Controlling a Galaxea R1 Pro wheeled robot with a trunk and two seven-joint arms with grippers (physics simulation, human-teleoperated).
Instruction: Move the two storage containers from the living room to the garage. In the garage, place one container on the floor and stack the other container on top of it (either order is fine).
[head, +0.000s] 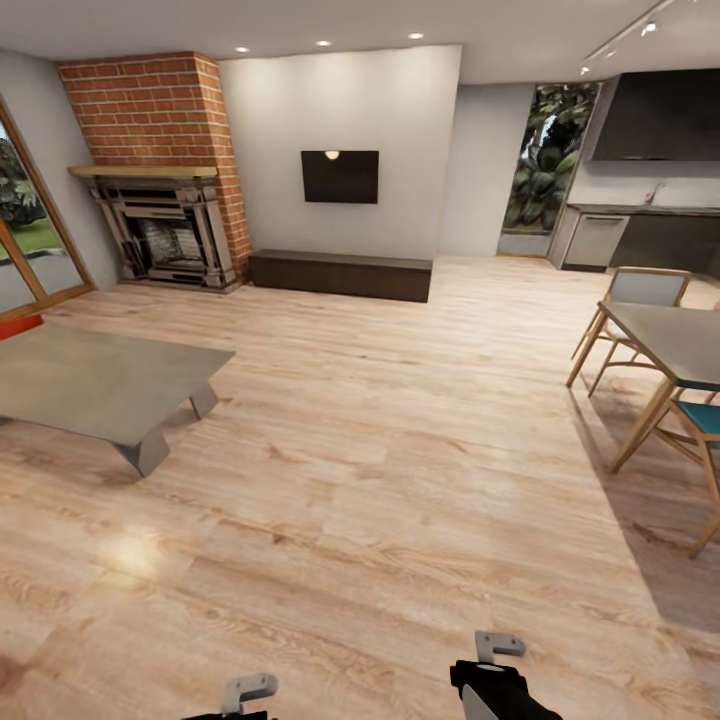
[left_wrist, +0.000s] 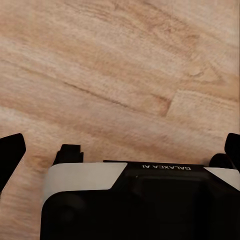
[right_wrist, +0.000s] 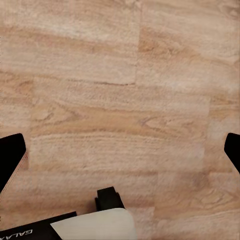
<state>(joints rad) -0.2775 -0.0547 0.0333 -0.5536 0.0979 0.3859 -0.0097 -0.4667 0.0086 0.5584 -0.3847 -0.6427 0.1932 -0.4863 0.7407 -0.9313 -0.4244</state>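
Orange-red plastic shows at the far left edge of the head view, a small sliver beside the low grey rectangular coffee table (head: 95, 385); I judge it to be one of the two storage containers (head: 20, 326), though too little is visible to confirm its shape. I cannot locate the second container.

Position: I am in the living room, on the light wood plank flooring (head: 400, 450). Ahead stand the red brick fireplace (head: 160, 170), the black wall-mounted screen (head: 340, 176) and the long dark low cabinet (head: 340, 274). A grey dining table with wooden legs (head: 665, 345) and wood-framed chairs are to the right.

End effectors: the left gripper (left_wrist: 120, 150) hangs over bare planks with its two dark fingertips well apart and nothing between them; it is released. The right gripper (right_wrist: 120, 150) reads the same: fingers spread wide, released, nothing held.

Task status, as a judgement: no step is complete. Neither container is picked up, and the garage is not in sight.

Remaining procedure:
1. Approach the orange-red item by the coffee table.
2. Grasp both containers.
3. Drive to the garage.
4. Set one down on the concrete and stack the other on it.
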